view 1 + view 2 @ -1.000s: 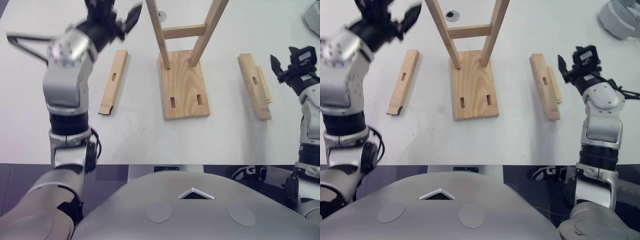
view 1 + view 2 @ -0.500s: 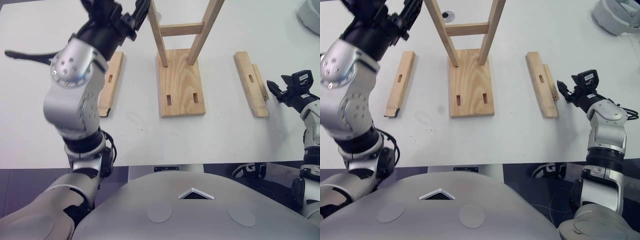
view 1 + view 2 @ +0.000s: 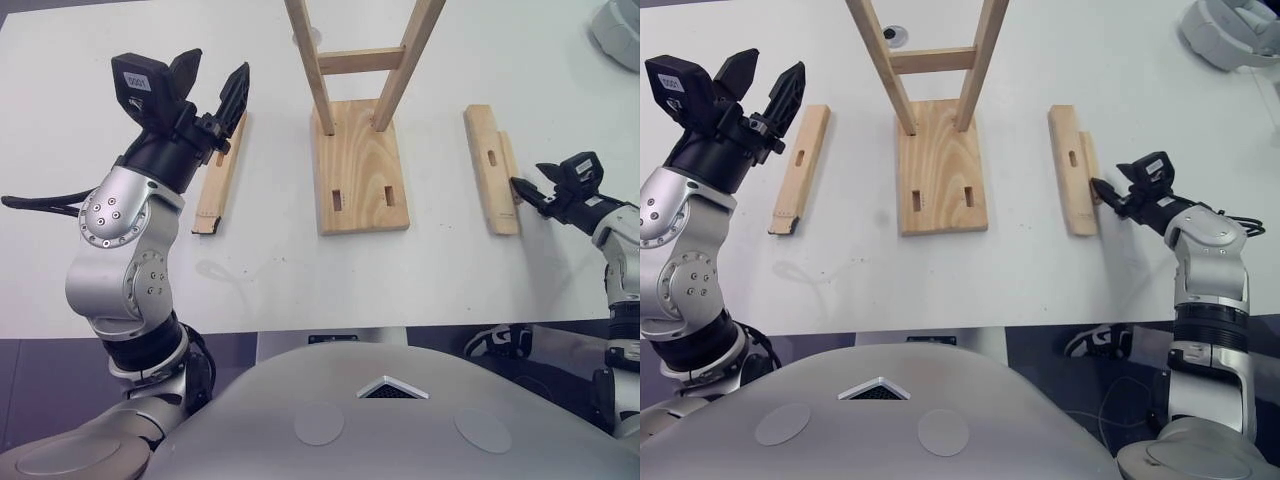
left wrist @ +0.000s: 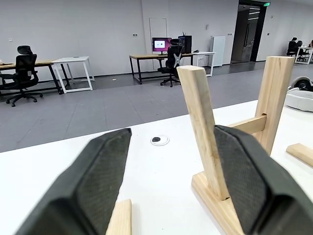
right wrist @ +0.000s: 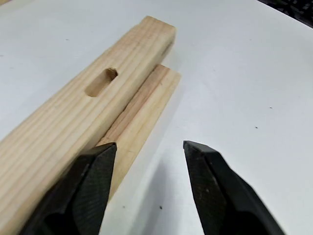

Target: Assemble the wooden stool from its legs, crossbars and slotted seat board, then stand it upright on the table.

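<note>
Left eye view first: the slotted seat board (image 3: 363, 165) lies flat at the middle of the white worktop (image 3: 270, 270); two legs (image 3: 308, 60) stand upright in its far slots, joined by one crossbar (image 3: 365, 61); the two near slots (image 3: 337, 201) are open and bare.

Over on the left, a loose leg (image 3: 215, 185) lies flat on the worktop, well apart from the seat board, with a slot cut in its face; the left hand (image 3: 215, 72) hangs raised above that leg's far end, fingers spread wide and holding nothing; from the left wrist view its two dark pads (image 4: 100, 181) frame the nearer upright leg, with an office of desks and chairs (image 4: 22, 68) beyond.

On the right, a second loose leg (image 3: 487, 165) lies flat, and a thin crossbar (image 3: 510, 170) lies against its outer side, touching along its length; the right hand (image 3: 527, 184) sits low at the worktop just beside that crossbar, fingers parted and gripping nothing; in the right wrist view one fingertip (image 5: 95, 171) is at the thin crossbar's edge, contact unclear, the other over bare worktop.

Far back, a small round grommet (image 3: 892, 32) sits in the worktop; a pale device (image 3: 1225, 30) rests at the far right corner.
</note>
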